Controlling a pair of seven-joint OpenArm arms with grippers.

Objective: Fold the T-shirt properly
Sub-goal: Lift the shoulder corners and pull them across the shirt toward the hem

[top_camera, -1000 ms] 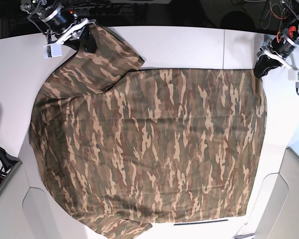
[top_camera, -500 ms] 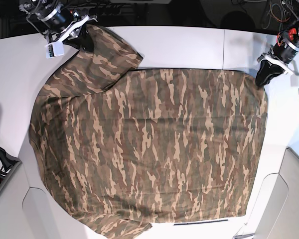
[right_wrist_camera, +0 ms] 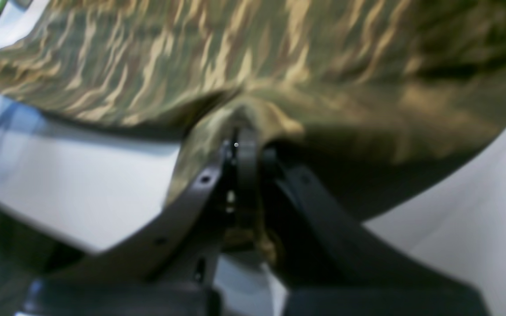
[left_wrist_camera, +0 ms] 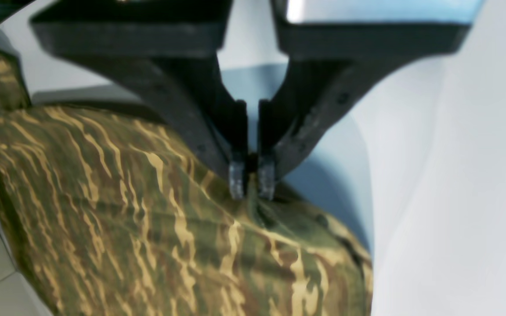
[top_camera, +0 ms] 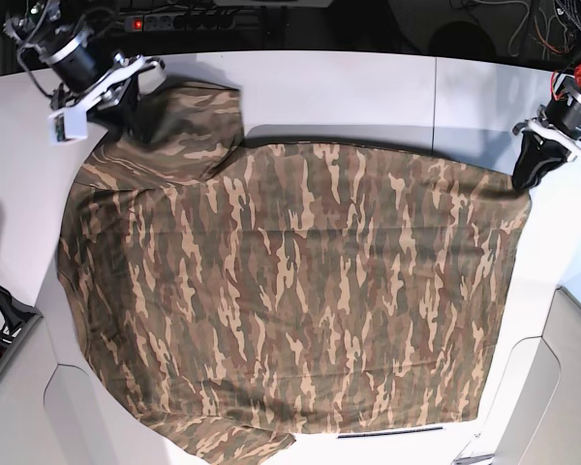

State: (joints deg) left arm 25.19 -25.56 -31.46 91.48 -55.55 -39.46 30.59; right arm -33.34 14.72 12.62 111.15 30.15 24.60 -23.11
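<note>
Camouflage-print tan, olive and brown cloth T-shirt point(top_camera: 290, 291) lying spread over white table point(top_camera: 368, 87). Left gripper point(top_camera: 525, 176) pinching upper-right corner, jaws clamped on cloth. Right gripper point(top_camera: 126, 108) gripping upper-left sleeve, jaws clamped on cloth.

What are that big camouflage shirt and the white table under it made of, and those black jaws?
The tan, olive and brown camouflage T-shirt looks like soft matte woven or knit cloth: it bunches into wrinkles where pinched. The white table seems smooth, hard laminate or plastic, with a faint sheen and a seam. The left gripper jaws look like matte black plastic, possibly printed.
</note>
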